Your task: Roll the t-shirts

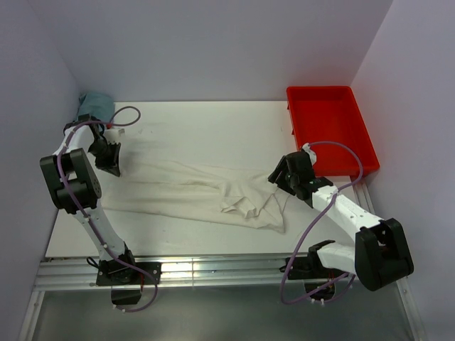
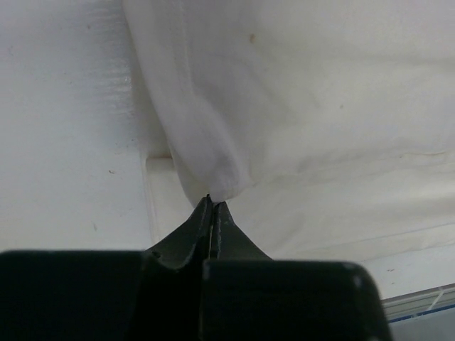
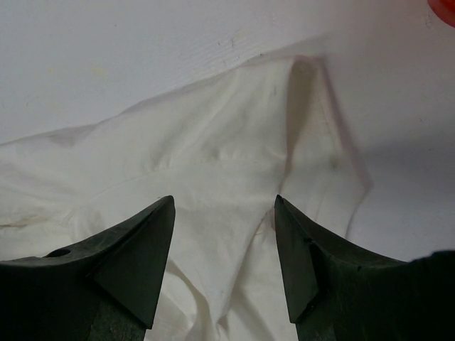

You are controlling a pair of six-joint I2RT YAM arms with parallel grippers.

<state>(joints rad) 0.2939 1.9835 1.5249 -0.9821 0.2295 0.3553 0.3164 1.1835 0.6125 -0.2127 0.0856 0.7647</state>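
Lying across the middle of the white table (image 1: 213,128), the cream t-shirt (image 1: 213,188) is spread out long from left to right. Its right end is bunched up and wrinkly.

The left gripper (image 2: 213,202) is squeezed tight on a little corner of the shirt at its left end. The cloth is pulled up into a point at the tips.

The right gripper (image 3: 224,202) hangs over the bunched right end with its two fingers wide apart. It holds nothing.

A red tray (image 1: 330,128) sits at the back right corner, just behind the right arm. A blue-green cloth (image 1: 96,105) is tucked in the back left corner, close behind the left arm. Both are off the shirt.
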